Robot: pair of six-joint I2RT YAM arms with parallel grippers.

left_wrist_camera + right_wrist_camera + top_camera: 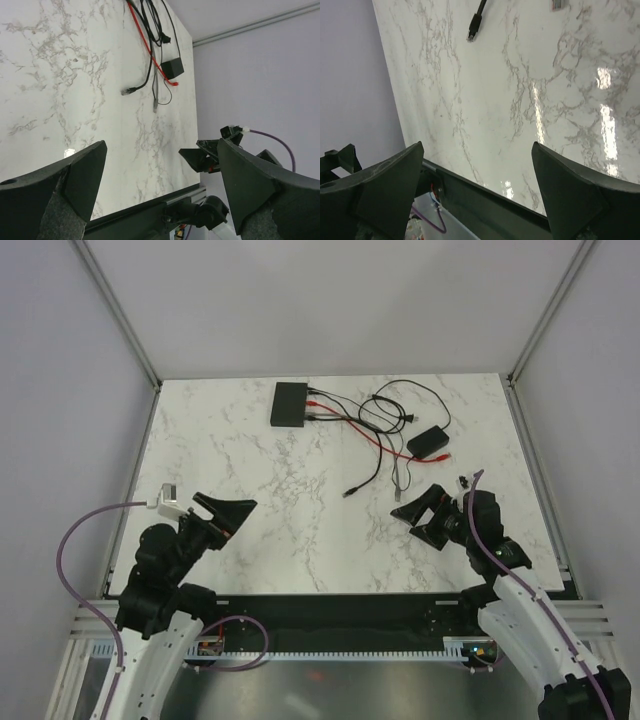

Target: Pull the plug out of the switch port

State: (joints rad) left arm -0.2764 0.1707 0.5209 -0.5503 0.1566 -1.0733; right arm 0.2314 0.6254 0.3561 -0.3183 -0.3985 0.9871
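Left gripper [225, 506]: you're hovering it with fingers spread wide, gripping nothing, over the near-left of the table [250, 460] | right gripper [404, 521]: you're holding it apart too, empty, near-right | switch [290, 404]: it's lying at the far edge, well apart from both, red and black cables [335, 410] running into its right side.

The switch [291, 404] lies at the far edge of the table [250, 470], left of centre. Cables [350, 415] run from its right side, seemingly plugged in there, toward the adapter [428, 443], which sits farther right and nearer. A loose plug [349, 494] lies mid-table, between the left gripper [228, 508] and the right gripper [410, 518]
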